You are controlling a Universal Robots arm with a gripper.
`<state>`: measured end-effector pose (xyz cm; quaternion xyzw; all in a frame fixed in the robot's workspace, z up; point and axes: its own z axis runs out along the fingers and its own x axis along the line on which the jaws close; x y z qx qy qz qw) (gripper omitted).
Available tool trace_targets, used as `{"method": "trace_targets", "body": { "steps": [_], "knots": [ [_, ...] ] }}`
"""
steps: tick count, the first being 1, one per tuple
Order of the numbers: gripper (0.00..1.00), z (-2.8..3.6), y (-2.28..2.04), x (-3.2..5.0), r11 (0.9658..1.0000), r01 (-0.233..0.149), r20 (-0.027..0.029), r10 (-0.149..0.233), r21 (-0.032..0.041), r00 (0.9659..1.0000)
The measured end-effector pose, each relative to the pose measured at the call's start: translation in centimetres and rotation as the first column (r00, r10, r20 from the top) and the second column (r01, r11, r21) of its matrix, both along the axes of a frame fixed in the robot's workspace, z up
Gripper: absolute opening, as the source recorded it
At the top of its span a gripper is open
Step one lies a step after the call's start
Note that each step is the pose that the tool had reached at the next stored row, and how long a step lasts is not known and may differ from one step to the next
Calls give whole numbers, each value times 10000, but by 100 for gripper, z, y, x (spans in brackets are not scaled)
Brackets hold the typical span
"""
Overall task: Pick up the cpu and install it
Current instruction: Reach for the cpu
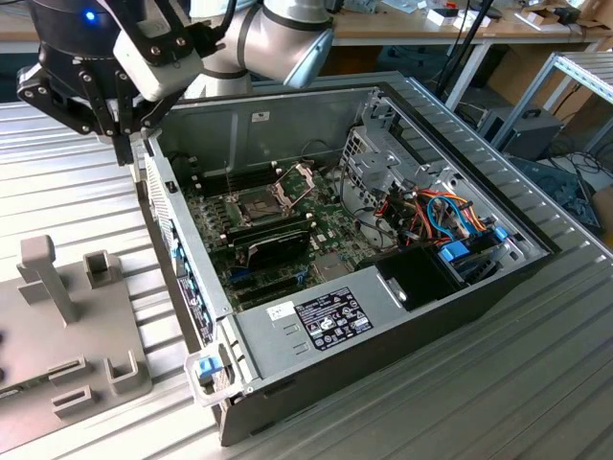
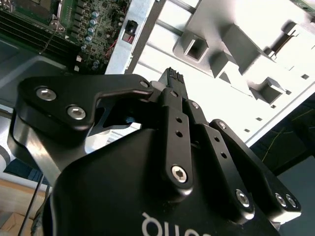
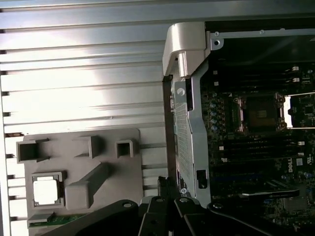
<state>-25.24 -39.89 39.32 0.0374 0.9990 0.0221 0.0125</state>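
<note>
Cpu (image 3: 46, 191) lying flat in a recess of the grey tray (image 3: 125, 182) on the ribbed surface (image 3: 74, 73); likely light, stiff, fragile underneath, so best pinched by opposite edges. Gripper (image 3: 166, 187) clenched empty, hovering beside the open computer case (image 3: 189, 123).

The claw (image 1: 123, 146) points straight down, pinched closed.

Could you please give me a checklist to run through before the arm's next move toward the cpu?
1. Small silver-grey square cpu sits free in the grey moulded tray: ok.
2. Dark square socket uncovered, its hinged metal frame raised: ok.
3. Black gripper above cpu: not ok, it hangs by the computer case's metal side wall.
4. Gripper open for picking: not ok, shut.
5. Socket contacts undamaged: cannot tell.
</note>
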Motion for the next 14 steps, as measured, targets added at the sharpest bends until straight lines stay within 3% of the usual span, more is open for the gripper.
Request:
{"method": "trace_targets", "body": {
  "steps": [14],
  "knots": [
    [11,0,0,-260,10000,1,1,-1,0,10000]
  ]
}}
